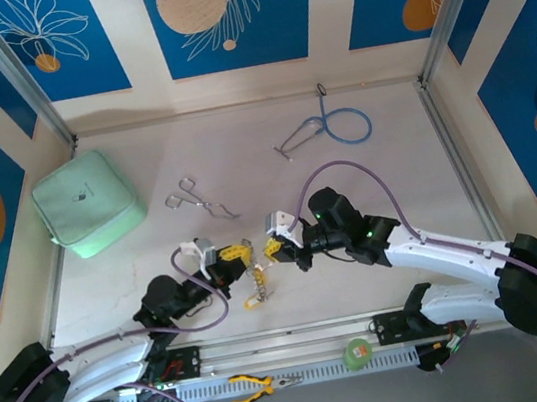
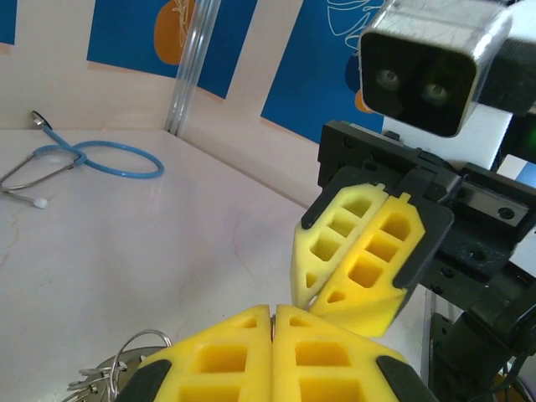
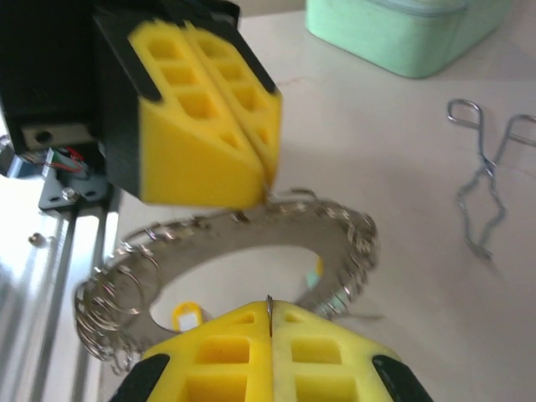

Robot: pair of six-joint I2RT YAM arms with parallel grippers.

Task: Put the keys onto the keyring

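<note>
**Two closed grippers meet over one keyring**

From above, I count two arms, one keyring, one pair of forceps, one stethoscope, one mint-green pouch, one pair of yellow-handled pliers and one green tape roll. The pouch sits closed at the far left of the table, so I cannot tell what is inside. The left gripper and right gripper face each other near the front edge. The keyring hangs edge-on between and just below their tips.

From the left wrist, the left gripper has its yellow fingers pressed flat together. The right gripper stands just beyond, its fingers also closed. Part of the keyring peeks out low on the left, and the stethoscope lies well away.

From the right wrist, the keyring hangs in the gap between the grippers. The right gripper is closed short of the near rim and the left gripper is closed on the far rim. Two yellow heads of the keys show through the ring's centre. They lie apart from both sets of fingertips, and I cannot tell whether they are threaded on. The forceps and pouch lie beyond.
</note>
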